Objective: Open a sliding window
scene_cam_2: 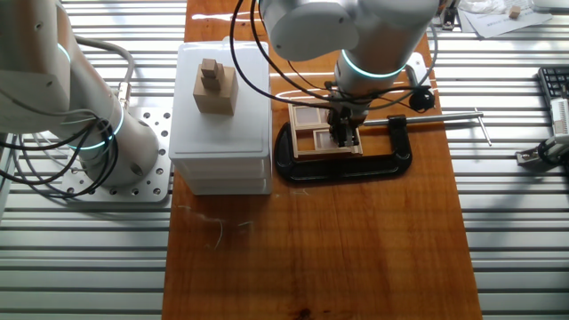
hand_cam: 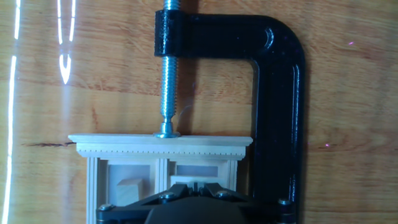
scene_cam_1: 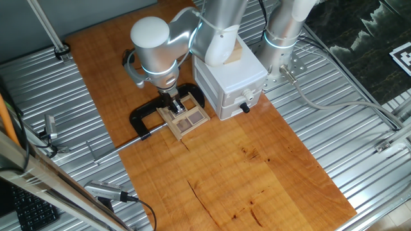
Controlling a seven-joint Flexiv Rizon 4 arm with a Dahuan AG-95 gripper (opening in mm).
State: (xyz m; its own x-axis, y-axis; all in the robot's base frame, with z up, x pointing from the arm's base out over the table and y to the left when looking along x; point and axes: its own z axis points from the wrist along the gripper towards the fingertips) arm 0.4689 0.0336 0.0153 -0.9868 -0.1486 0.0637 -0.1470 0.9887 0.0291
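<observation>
The gripper (scene_cam_1: pixel 173 104) points straight down onto the window (scene_cam_1: pixel 186 117), its tips low against the frame's face near the arm-side edge; in the hand view the black gripper body hides the fingertips, so I cannot tell whether they are spread or pressed together, or whether they touch a pane. That low, vertical stance looks suited to catching a sash and pushing it along its track. The window (hand_cam: pixel 160 144) lies flat on the wooden board (scene_cam_1: pixel 257 173), just beside the white box (scene_cam_1: pixel 231 83). A black clamp (hand_cam: pixel 280 93) wraps around it, and its screw (hand_cam: pixel 166 87) presses on the moulded top rail, probably so that the frame stays put while only the sash slides. The sash is already slid well open towards the top rail.
</observation>
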